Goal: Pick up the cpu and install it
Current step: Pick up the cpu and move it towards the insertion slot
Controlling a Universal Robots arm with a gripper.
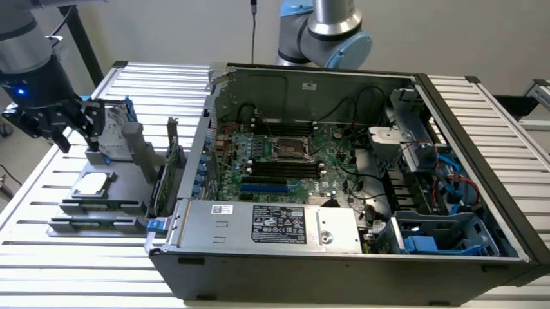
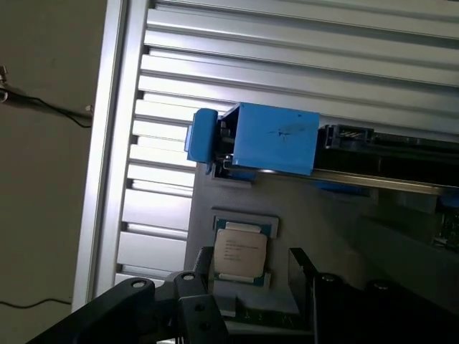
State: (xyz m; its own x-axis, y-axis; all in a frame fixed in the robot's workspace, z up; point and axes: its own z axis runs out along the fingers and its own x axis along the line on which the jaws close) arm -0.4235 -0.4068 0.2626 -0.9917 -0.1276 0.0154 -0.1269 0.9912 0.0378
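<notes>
One cpu (image 2: 241, 254) lay flat in a grey holder (image 2: 308, 215) on the slatted bench (image 2: 287, 43), beside the open computer case (image 1: 344, 193). Print on its lid too small to read. Above it the fingers (image 2: 301, 271) stood spread wide, empty, one to each side.

Open air straight above the cpu (image 1: 93, 183), wide-spread pincer (image 1: 76, 143) overhead, upright blue-bracketed hard drive (image 1: 112, 132) crowding at one o'clock in the exterior view, computer case (image 1: 257, 270) wall at three o'clock, open tabletop (image 1: 26, 212) at nine
</notes>
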